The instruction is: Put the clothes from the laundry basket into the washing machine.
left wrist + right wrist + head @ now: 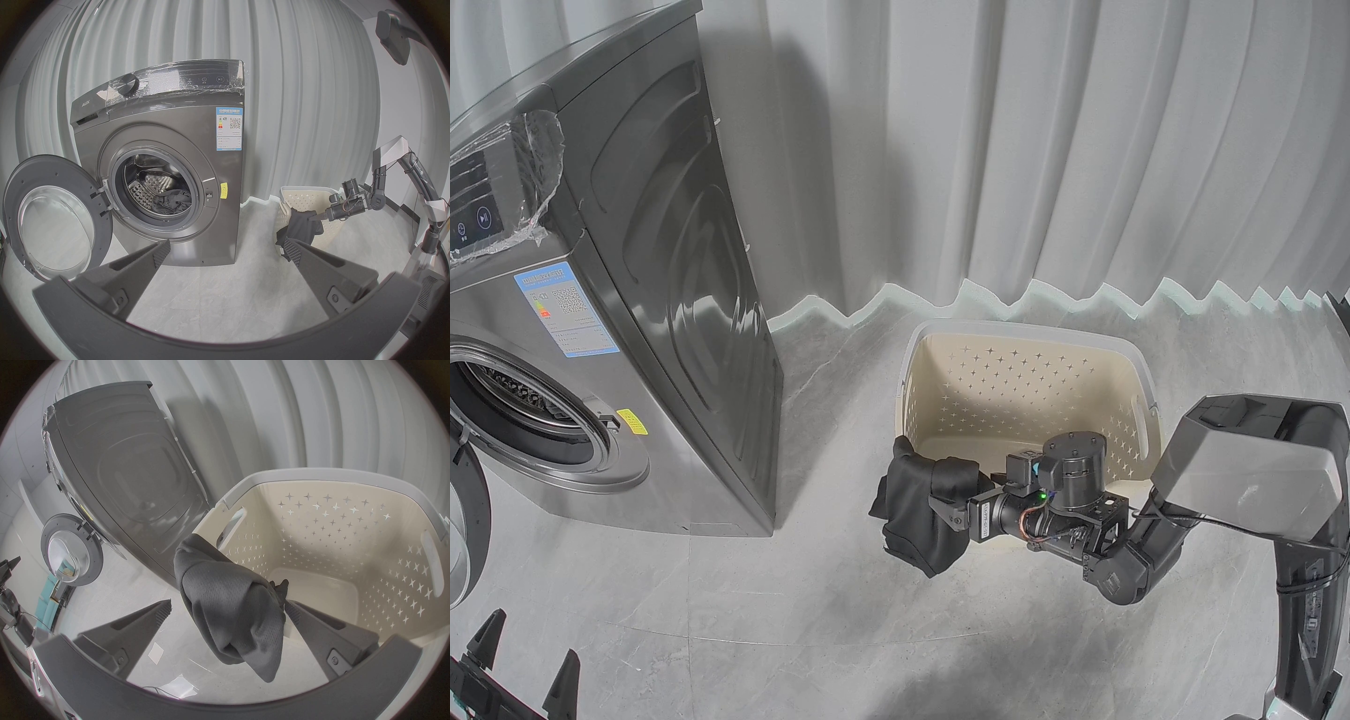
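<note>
A dark grey garment (229, 608) hangs over the rim at the near left corner of the cream laundry basket (1022, 330). It lies between the fingers of my right gripper (225, 606), whose jaws stand wide apart. From the head the garment (919, 511) shows bunched at the tip of the right gripper (939, 511), above the floor. The washing machine (187, 140) stands to the left with its round door (51, 215) swung open and dark clothing (173, 199) in the drum. My left gripper (224, 243) is open and low, facing the machine.
The basket's floor (323, 592) is bare. Bare grey floor (825, 581) lies between basket and machine. White curtains (1012, 141) hang behind both. The open door (464, 525) juts out at the left edge.
</note>
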`<state>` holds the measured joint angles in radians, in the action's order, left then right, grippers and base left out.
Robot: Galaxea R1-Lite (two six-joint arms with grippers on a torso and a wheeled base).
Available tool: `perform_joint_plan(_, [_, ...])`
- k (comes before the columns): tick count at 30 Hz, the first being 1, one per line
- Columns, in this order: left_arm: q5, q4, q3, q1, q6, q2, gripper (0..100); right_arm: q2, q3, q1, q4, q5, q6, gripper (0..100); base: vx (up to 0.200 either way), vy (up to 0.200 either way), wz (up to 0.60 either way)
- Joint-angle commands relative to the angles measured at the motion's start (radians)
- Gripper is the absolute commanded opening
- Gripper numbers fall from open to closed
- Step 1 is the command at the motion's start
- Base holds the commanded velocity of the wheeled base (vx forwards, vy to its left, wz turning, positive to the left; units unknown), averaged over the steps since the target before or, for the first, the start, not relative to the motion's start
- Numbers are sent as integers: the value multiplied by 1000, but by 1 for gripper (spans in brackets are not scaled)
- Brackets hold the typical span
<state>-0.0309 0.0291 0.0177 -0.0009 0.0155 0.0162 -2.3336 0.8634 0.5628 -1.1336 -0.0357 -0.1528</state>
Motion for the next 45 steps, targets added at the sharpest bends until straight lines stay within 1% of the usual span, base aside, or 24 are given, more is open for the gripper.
perform_joint_plan(1, [0, 0, -8, -1, 0, -13, 100, -29, 19, 0, -5, -1, 1, 100, 0, 0, 0])
perform_joint_plan(2, [0, 0, -8, -1, 0, -13, 100, -30, 19, 0, -5, -3, 1, 100, 0, 0, 0])
perform_joint_plan(3, [0, 0, -8, 1, 0, -13, 100, -30, 19, 0, -5, -3, -1, 0, 0, 0, 0])
perform_joint_plan(8, [0, 0, -8, -1, 0, -13, 100, -32, 22, -3, -6, -6, -1, 0, 0, 0, 0])
perform_joint_plan(13, [0, 0, -8, -1, -6, -13, 100, -30, 6, -9, -34, -12, 1, 0, 0, 0, 0])
perform_joint_plan(17, [0, 0, -8, -1, -6, -13, 100, 16, -52, -9, -37, -12, 7, 0, 0, 0, 0])
perform_joint_plan(18, [0, 0, -8, -1, -6, -13, 100, 16, -52, -9, -37, -12, 7, 0, 0, 0, 0])
perform_joint_plan(19, [0, 0, -8, 1, -6, -12, 100, 56, -93, -9, -41, -13, 18, 0, 0, 0, 0])
perform_joint_plan(22, [0, 0, -7, 1, -5, -13, 100, 119, -153, -9, -41, -13, 24, 0, 0, 0, 0])
perform_joint_plan(29, [0, 0, -8, -1, -6, -13, 100, 270, -253, -3, -52, -18, 22, 0, 0, 0, 0])
perform_joint_plan(30, [0, 0, -8, -1, -6, -13, 100, 312, -284, 2, -80, -18, 22, 0, 0, 0, 0])
perform_joint_plan(31, [0, 0, -8, -1, -6, -13, 100, 312, -284, 2, -80, -18, 22, 0, 0, 0, 0])
perform_joint_plan(32, [0, 0, -8, 1, -6, -13, 100, 364, -320, 8, -121, -18, 21, 0, 0, 0, 0])
perform_joint_plan(33, [0, 0, -8, 1, -6, -13, 100, 364, -320, 8, -121, -18, 21, 0, 0, 0, 0])
perform_joint_plan(34, [0, 0, -8, -1, -6, -12, 100, 425, -368, 9, -161, -18, 21, 0, 0, 0, 0])
perform_joint_plan(36, [0, 0, -8, -1, -6, -13, 100, 485, -409, 12, -193, -16, 21, 0, 0, 0, 0])
perform_joint_plan(37, [0, 0, -8, -1, -6, -13, 100, 494, -415, 12, -198, -18, 19, 0, 0, 0, 0])
perform_joint_plan(38, [2, 0, -7, -1, -9, -12, 100, 548, -452, 20, -224, -18, 16, 0, 0, 0, 0])
perform_joint_plan(40, [2, 0, -8, -1, -12, -13, 100, 605, -486, 37, -252, -18, 13, 0, 0, 0, 0])
perform_joint_plan(42, [3, 0, -7, -1, -12, -12, 100, 649, -483, 52, -239, -18, 21, 0, 0, 0, 0])
perform_joint_plan(45, [5, 0, -7, -1, -19, -12, 100, 715, -462, 82, -233, -16, 56, 0, 0, 0, 0])
